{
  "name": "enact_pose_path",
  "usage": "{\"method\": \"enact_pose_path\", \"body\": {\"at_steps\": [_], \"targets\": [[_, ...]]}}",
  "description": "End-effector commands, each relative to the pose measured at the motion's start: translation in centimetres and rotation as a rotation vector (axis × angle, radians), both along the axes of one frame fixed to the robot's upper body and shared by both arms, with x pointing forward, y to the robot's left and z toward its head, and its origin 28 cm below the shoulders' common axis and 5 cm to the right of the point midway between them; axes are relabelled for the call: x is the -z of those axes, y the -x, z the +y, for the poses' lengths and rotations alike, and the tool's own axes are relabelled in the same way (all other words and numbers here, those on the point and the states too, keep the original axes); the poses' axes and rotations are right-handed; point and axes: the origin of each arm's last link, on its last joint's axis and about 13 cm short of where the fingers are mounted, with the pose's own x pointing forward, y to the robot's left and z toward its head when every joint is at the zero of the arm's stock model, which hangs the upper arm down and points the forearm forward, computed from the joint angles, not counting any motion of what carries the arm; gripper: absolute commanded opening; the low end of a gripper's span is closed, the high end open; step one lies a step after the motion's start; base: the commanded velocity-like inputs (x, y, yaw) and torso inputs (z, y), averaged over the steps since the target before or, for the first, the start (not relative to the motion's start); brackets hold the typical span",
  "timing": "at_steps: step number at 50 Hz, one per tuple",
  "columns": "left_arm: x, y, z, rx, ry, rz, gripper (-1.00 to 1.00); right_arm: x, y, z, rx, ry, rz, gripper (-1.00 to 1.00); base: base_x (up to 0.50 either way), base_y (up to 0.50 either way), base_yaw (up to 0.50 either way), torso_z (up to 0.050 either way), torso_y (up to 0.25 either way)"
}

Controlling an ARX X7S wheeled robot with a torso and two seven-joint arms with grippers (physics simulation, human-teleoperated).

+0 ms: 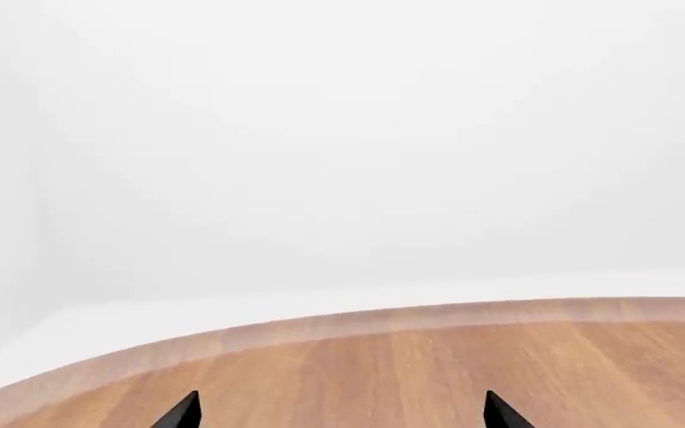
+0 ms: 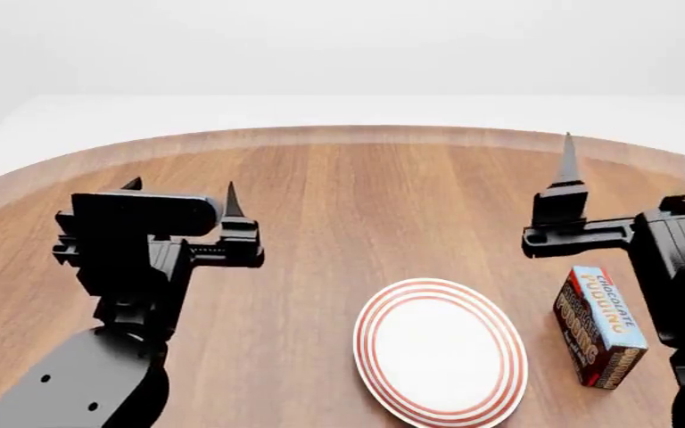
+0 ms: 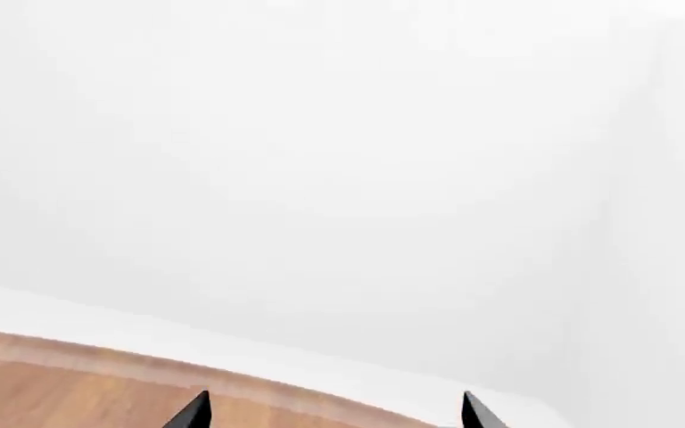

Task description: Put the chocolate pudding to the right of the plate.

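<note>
The black right gripper [image 2: 634,156] is cut by the head view's edge, hiding one finger, while below and left of it the round red-ringed white plate [image 2: 441,353] shows almost whole.

- The head view looks forward and down from above the bench [image 2: 342,205], taking in both arms and the bench's far curved edge.
- The left wrist view skims low across the bench [image 1: 438,374] toward the white wall.
- The right wrist view tilts higher, mostly at wall; the bench [image 3: 33,383] edge, lower left, is shared.
</note>
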Motion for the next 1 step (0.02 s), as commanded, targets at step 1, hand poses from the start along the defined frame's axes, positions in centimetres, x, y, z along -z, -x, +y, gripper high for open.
{"method": "enact_pose_path", "body": {"at_steps": [1], "targets": [[-1.36,0.27,-0.2,0.006,-0.005,-0.047,1.0,0.52,0.9,1.53,-0.05,0.018,-0.087,1.0,0.0,0.0,0.0,0.0,0.0]]}}
